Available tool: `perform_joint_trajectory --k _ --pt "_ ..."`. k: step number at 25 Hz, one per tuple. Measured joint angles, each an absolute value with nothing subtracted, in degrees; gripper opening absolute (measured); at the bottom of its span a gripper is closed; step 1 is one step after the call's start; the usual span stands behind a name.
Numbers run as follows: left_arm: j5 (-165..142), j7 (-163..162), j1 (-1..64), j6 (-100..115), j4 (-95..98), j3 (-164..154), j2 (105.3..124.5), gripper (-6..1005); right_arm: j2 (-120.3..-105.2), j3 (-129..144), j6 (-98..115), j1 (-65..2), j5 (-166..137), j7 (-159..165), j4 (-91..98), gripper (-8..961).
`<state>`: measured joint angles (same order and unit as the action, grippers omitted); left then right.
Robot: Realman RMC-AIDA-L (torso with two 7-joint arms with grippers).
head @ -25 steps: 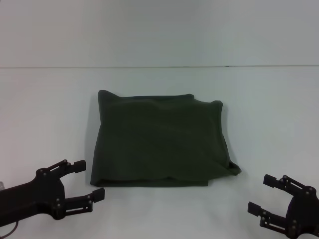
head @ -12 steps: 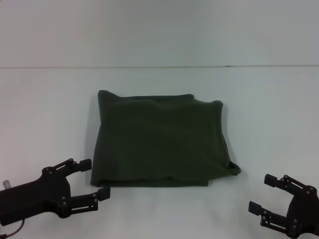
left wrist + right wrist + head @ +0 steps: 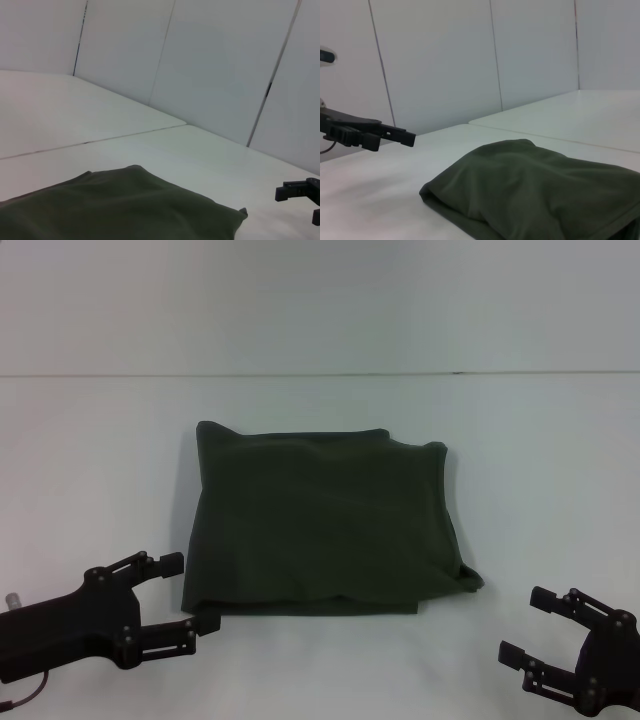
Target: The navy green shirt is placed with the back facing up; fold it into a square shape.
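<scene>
Black against the white table [image 3: 90, 470], the two grippers sit nearest the robot, one at each near corner. The left gripper [image 3: 190, 592] lies low with its fingers spread apart and holding nothing; its upper finger tip is just beside the near left corner of the shirt [image 3: 325, 520], and the lower one sits just beside the cloth's near edge (whether either touches the cloth cannot be told). The right gripper [image 3: 525, 625] is also spread open and empty, well apart from the shirt's near right corner.

Between them and a little farther out, the dark green shirt lies flat on the table, already folded into a rough square with plain fabric facing up. Its near right corner bulges out slightly past the fold. Beyond the shirt, a thin seam [image 3: 320, 374] crosses the white surface from side to side.
</scene>
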<state>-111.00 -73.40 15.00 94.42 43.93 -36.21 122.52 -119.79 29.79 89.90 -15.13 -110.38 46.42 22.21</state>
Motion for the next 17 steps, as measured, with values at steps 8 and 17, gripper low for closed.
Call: perform_joint_trajectory --k 8,17 --pt "-111.1 -73.4 15.5 94.2 43.6 -36.3 122.52 949 -119.79 29.8 90.0 -14.7 -110.3 46.4 22.1 857" --pt "-111.1 -73.6 15.8 94.0 43.6 -36.2 122.52 949 -119.79 29.7 89.9 -14.6 -110.3 46.4 22.1 857"
